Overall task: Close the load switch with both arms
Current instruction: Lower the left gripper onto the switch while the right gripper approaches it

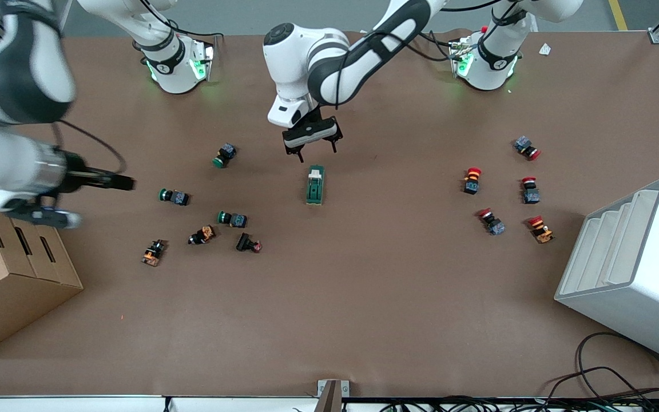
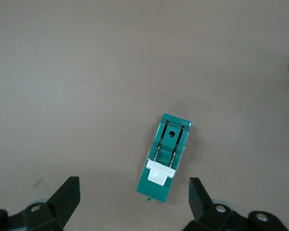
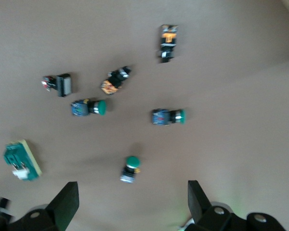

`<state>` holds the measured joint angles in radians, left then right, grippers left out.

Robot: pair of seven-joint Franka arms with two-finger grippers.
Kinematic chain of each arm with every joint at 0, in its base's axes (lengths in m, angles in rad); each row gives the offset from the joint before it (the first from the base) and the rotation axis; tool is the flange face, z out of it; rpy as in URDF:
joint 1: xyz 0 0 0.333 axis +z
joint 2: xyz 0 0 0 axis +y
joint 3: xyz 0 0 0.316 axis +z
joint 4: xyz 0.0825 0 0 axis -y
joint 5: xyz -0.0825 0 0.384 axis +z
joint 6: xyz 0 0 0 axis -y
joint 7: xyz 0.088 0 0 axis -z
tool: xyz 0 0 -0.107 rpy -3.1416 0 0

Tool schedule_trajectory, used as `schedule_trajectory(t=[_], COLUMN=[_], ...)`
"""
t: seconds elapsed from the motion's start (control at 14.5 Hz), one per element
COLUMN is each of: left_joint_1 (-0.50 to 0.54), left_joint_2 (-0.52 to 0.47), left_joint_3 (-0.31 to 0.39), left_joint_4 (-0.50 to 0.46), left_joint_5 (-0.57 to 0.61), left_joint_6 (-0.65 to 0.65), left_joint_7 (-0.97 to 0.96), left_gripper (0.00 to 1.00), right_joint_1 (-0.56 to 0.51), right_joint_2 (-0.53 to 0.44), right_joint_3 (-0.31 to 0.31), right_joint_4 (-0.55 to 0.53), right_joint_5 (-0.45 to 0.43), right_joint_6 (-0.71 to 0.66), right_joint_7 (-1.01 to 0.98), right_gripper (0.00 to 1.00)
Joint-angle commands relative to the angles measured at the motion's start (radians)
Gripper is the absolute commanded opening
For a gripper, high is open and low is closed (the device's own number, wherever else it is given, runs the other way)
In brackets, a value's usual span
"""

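Note:
The load switch (image 1: 315, 185), a dark-green block with a white lever piece at the end away from the front camera, lies flat mid-table. My left gripper (image 1: 315, 150) hangs open well above the table, by the switch's lever end and not touching it. In the left wrist view the switch (image 2: 166, 159) lies ahead of the open gripper (image 2: 132, 195), nearer one finger. My right gripper (image 1: 126, 183) is open and empty in the air at the right arm's end, well above the push buttons (image 1: 174, 196). The right wrist view shows its open gripper (image 3: 132, 197) and the switch (image 3: 21, 161) off to one edge.
Green and orange push buttons (image 1: 232, 218) are scattered toward the right arm's end and red ones (image 1: 472, 179) toward the left arm's end. A cardboard box (image 1: 3, 280) and a white stepped rack (image 1: 632, 257) stand at the table's two ends.

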<state>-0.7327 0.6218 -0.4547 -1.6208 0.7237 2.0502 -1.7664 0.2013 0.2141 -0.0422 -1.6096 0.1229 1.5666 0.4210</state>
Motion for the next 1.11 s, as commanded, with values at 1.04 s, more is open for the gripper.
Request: schedule_trajectory(t=[1.04], left_joint_1=[-0.105], left_joint_2=[0.114], left_joint_3=[0.011], left_joint_4=[-0.206], left_joint_5=[0.784], left_joint_6=[0.020], left_joint_7=[-0.647], left_gripper=[0.98], right_joint_1=[0.498], right_joint_2=[0.283], right_joint_3=[-0.007], right_joint_4=[-0.251], right_joint_5=[0.305], right_joint_6=[0.634], right_joint_7=[0.536], right_gripper=[1.00])
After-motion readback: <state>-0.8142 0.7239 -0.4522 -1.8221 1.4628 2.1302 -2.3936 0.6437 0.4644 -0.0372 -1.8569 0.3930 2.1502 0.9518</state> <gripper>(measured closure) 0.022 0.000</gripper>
